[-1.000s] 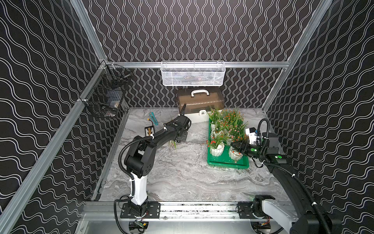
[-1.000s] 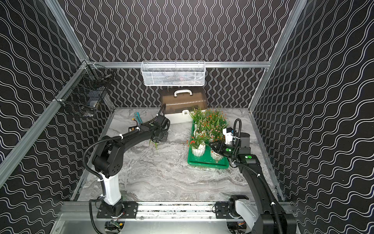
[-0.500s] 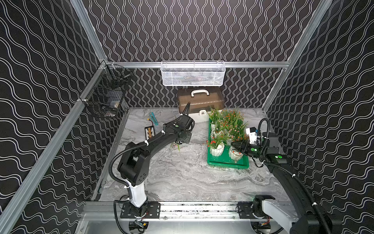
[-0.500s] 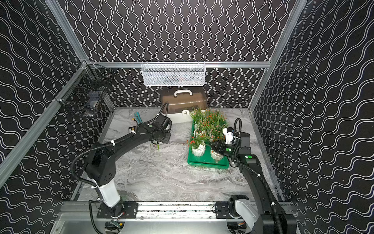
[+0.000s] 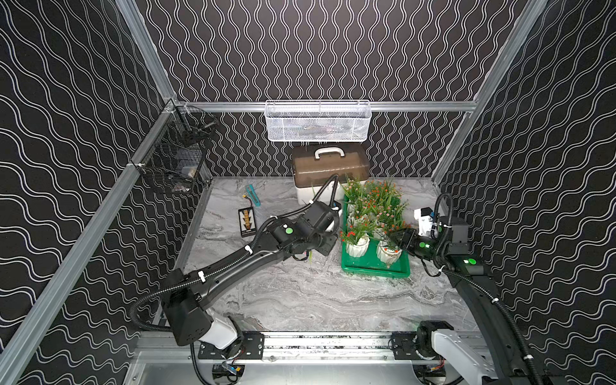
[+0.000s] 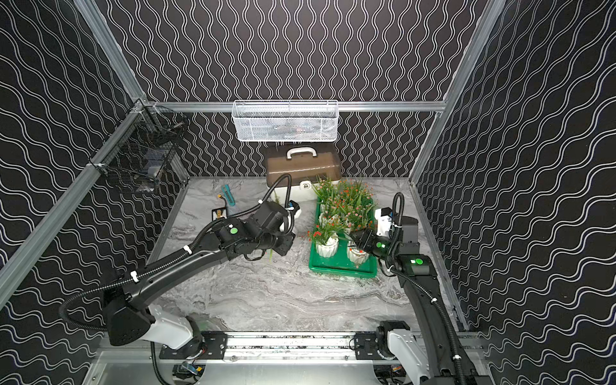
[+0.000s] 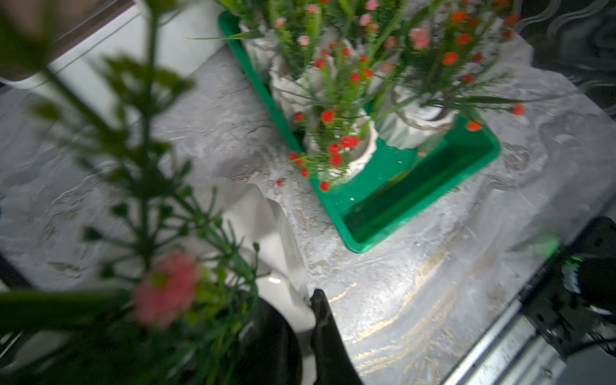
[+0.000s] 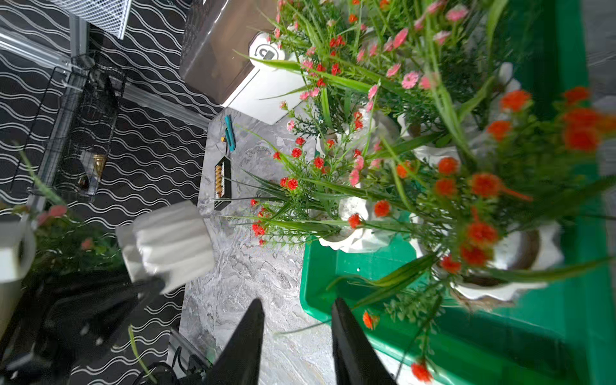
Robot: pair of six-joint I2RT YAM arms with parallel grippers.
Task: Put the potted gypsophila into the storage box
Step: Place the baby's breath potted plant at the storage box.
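Grey marbled tabletop point(image 5: 300, 300) fills a booth of black panels with white wavy lines on an aluminium frame. Over it, the left gripper point(image 7: 293, 301) is clamped on one potted gypsophila point(image 7: 263, 226). This plant has pink blossoms, and its white ribbed pot is tipped and lifted, just left of the storage box point(image 5: 373, 270). The right gripper point(image 8: 298, 301) hangs at the box's right edge, jaws parted with nothing between them, beside the near orange-flowered pot point(image 5: 388, 255). The remaining pots stand inside the box.

Behind the box sits a white case with brown lid point(image 5: 330, 166). Its round latch point(image 8: 265, 51) carries a dark symbol too small to read. Further left of the box lie a black card point(image 5: 247, 221) with yellow marks and a teal tool point(image 5: 253, 194). A white mesh basket point(image 5: 316, 121) hangs higher behind the box.
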